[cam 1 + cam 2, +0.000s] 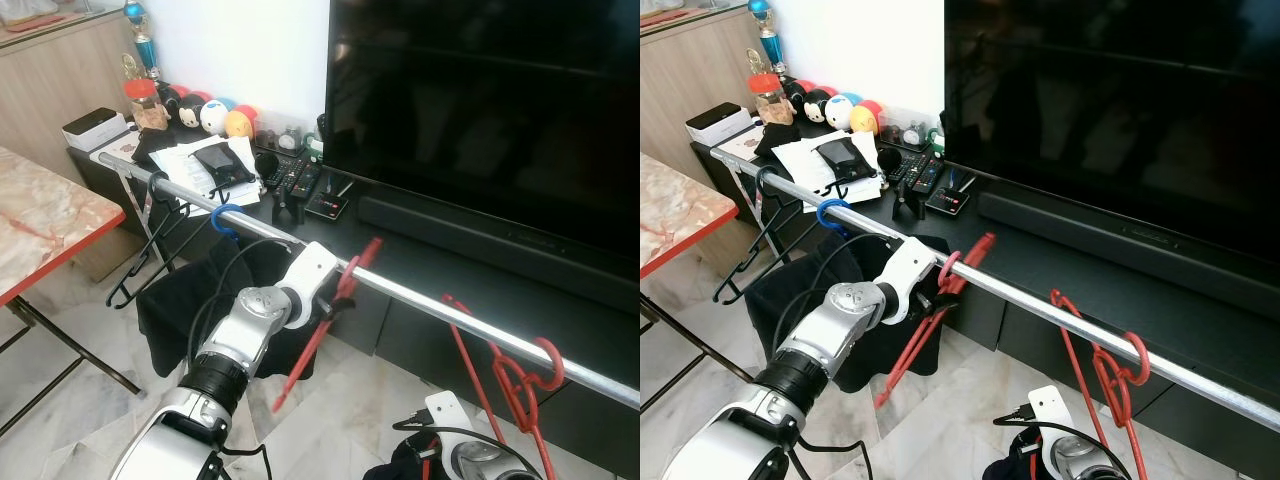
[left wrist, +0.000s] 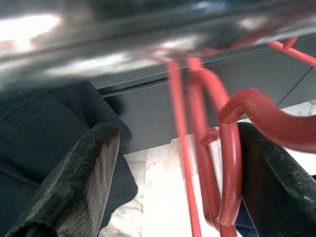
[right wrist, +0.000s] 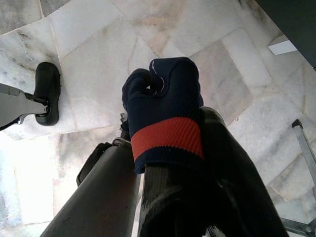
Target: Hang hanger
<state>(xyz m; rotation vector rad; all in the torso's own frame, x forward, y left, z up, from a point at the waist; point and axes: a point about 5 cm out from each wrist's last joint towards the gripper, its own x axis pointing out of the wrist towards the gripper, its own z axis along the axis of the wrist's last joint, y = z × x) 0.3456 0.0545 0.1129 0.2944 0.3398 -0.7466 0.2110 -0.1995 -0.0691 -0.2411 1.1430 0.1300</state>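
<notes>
A silver rail (image 1: 450, 310) runs across in front of the TV console. A red hanger (image 1: 318, 345) has its hook over the rail, its body tilted down toward the floor. My left gripper (image 1: 340, 292) is up at the rail, open, its two fingers on either side of the hanger's neck (image 2: 229, 163); the hanger lies close to one finger (image 2: 266, 177). Low at the right, my right gripper (image 3: 168, 163) is shut on a navy cloth with a red band (image 3: 165, 113).
More hang on the rail: another red hanger (image 1: 520, 385) to the right, a black hanger (image 1: 150, 240) and a blue hook with a dark garment (image 1: 180, 300) to the left. A big TV (image 1: 480, 100), a cluttered console (image 1: 420, 260) and a folding table (image 1: 40, 220) surround it.
</notes>
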